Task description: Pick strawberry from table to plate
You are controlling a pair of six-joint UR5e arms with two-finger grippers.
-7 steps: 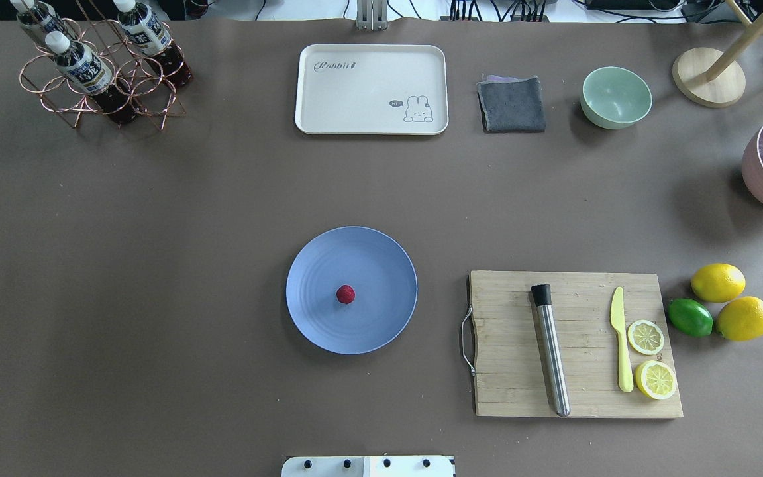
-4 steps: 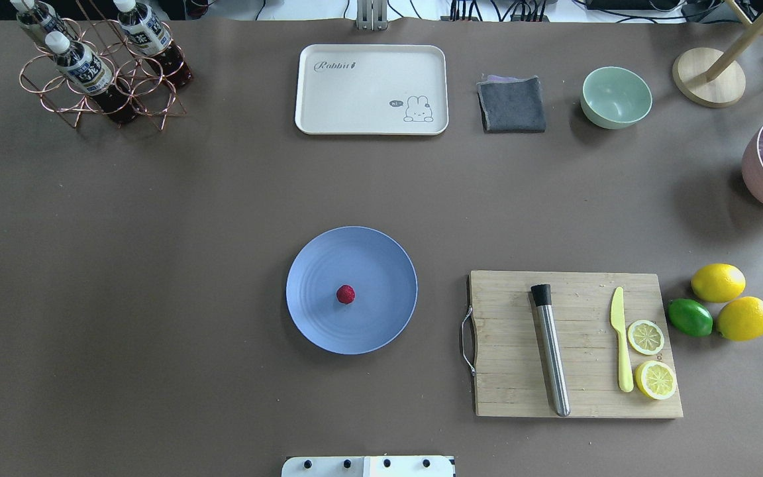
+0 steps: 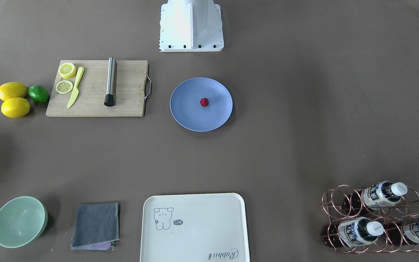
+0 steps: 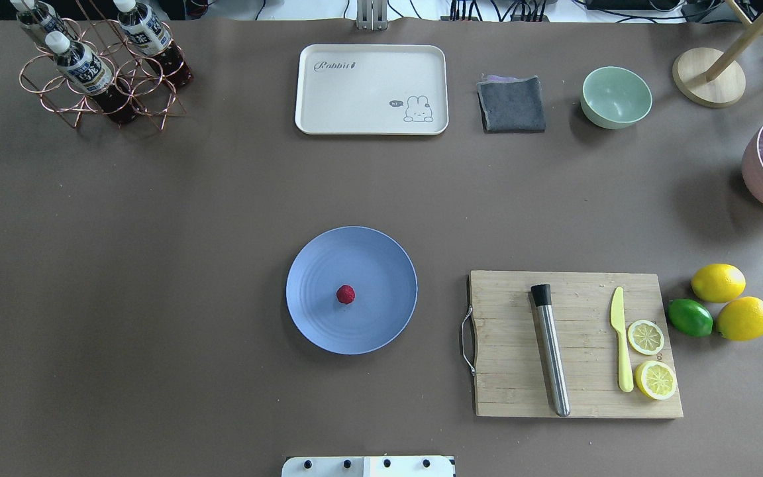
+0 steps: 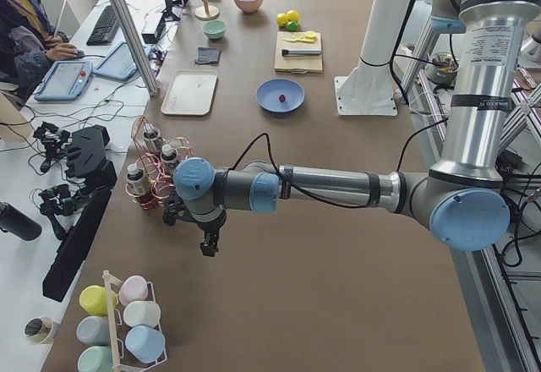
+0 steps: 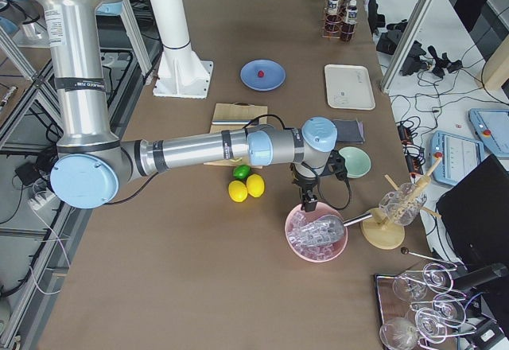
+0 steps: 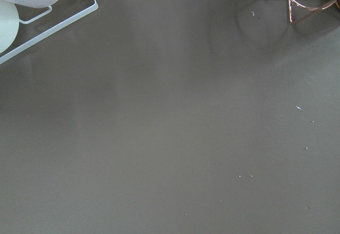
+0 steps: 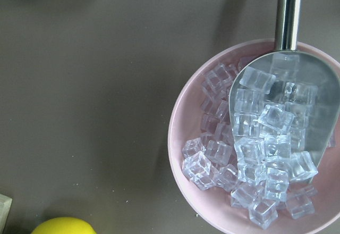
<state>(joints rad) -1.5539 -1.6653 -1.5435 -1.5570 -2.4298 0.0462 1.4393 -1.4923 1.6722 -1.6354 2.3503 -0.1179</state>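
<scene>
Brown worktop (image 4: 156, 265) has the strawberry (image 4: 346, 294) sitting mid plate (image 4: 385, 271) already, so I'd just leave the arms wide and not bump it; left tool (image 5: 206, 248) by the bottle rack (image 5: 152, 169), right tool (image 6: 306, 204) over the ice bowl (image 6: 316, 237), can't tell if either's apart or together.

We found the strawberry (image 5: 281, 98) resting on the plate (image 5: 269, 99), near its middle. The left gripper (image 5: 206, 248) hung over the table (image 5: 304, 296) well apart from the plate, on its near side; we could not judge its opening. The cutting board (image 5: 298, 57) lay just beyond the plate, the cream tray (image 5: 189, 93) beside the grey cloth.
</scene>
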